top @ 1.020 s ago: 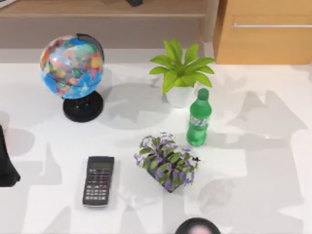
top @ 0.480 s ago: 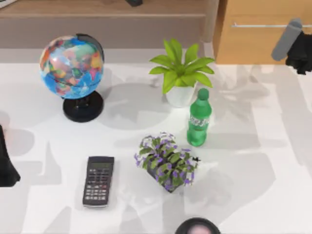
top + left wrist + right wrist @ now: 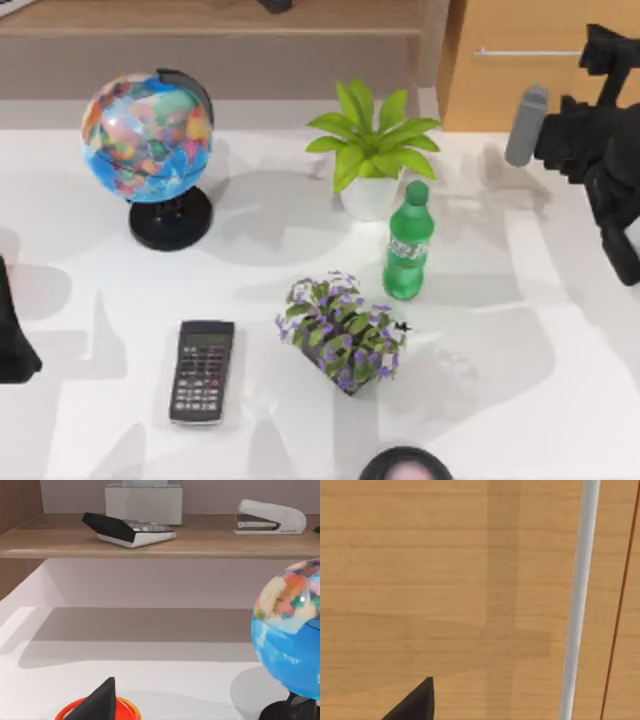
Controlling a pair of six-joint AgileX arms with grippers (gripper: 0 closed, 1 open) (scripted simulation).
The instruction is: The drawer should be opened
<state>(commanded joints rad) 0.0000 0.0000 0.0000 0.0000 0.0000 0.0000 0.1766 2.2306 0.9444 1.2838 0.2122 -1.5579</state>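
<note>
Two arms stand at the table: the left gripper is parked at its left edge, the right gripper hangs at the far right, just before the drawer. Its handle shows close by. Whether either gripper's fingers are open, I cannot tell.

No legible text, labels or numbers anywhere.

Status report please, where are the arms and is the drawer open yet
Right arm up at the drawer front, wrist camera facing the silver handle. Drawer shut, handle not gripped. Left arm parked at table's left edge. Nothing blocking.
</note>
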